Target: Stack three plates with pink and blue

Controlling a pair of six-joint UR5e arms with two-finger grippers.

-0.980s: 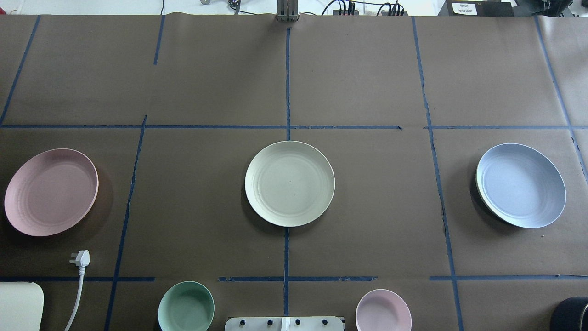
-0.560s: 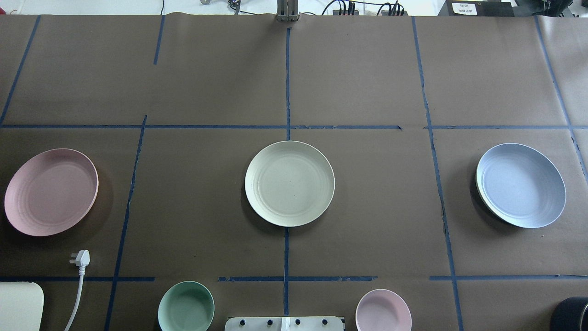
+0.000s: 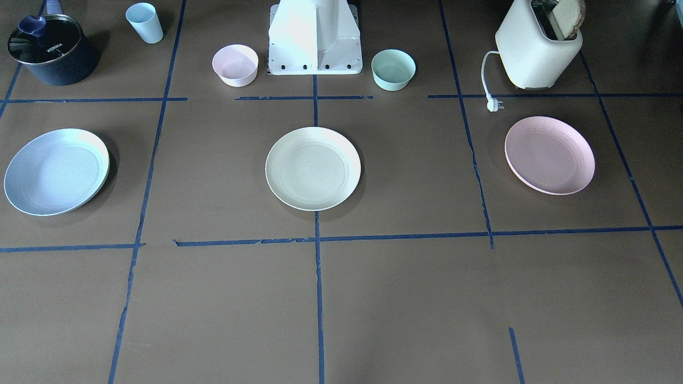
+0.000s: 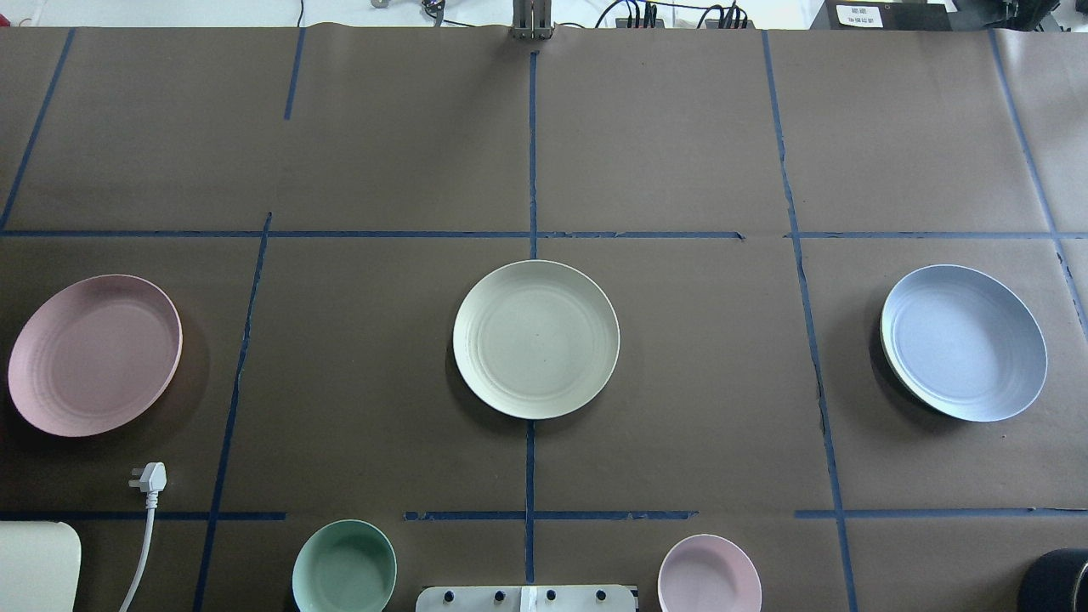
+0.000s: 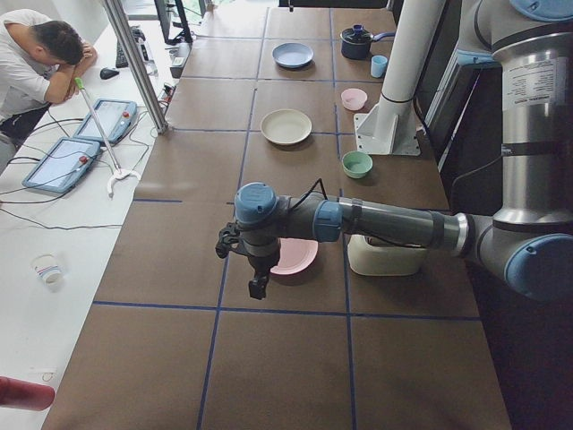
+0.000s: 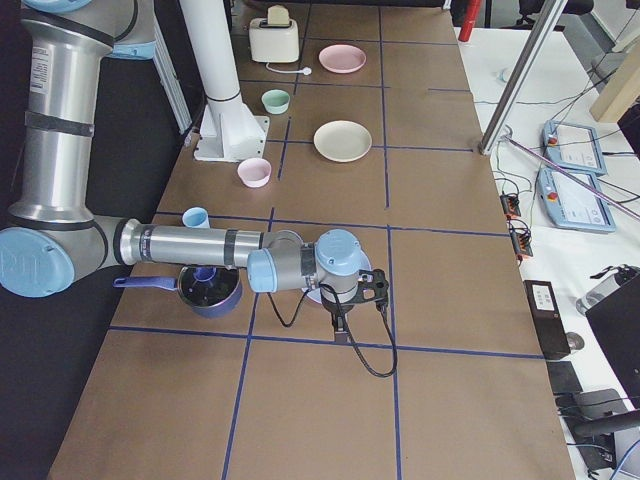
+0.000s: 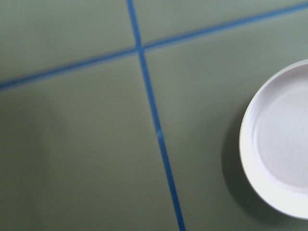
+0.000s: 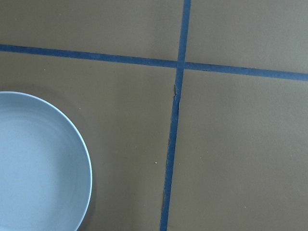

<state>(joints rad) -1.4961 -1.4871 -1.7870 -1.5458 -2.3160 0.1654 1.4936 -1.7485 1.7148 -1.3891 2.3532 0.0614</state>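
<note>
Three plates lie apart in a row on the brown table: the pale pink plate (image 4: pixel 93 354) at the left, the cream-white plate (image 4: pixel 535 338) in the middle, the light blue plate (image 4: pixel 963 342) at the right. My left gripper (image 5: pixel 258 287) hangs just beside the pink plate (image 5: pixel 295 257), and I cannot tell whether it is open or shut. My right gripper (image 6: pixel 340 330) hangs near the blue plate, and I cannot tell its state either. The left wrist view shows the pink plate's rim (image 7: pixel 281 144). The right wrist view shows the blue plate's rim (image 8: pixel 38 163).
A mint-green bowl (image 4: pixel 344 567) and a small pink bowl (image 4: pixel 710 574) stand on either side of the robot base (image 3: pixel 315 37). A toaster (image 3: pixel 536 45) with its plug (image 4: pixel 149 478) is near the pink plate. A dark pot (image 3: pixel 50 48) and a blue cup (image 3: pixel 145 22) are near the blue plate.
</note>
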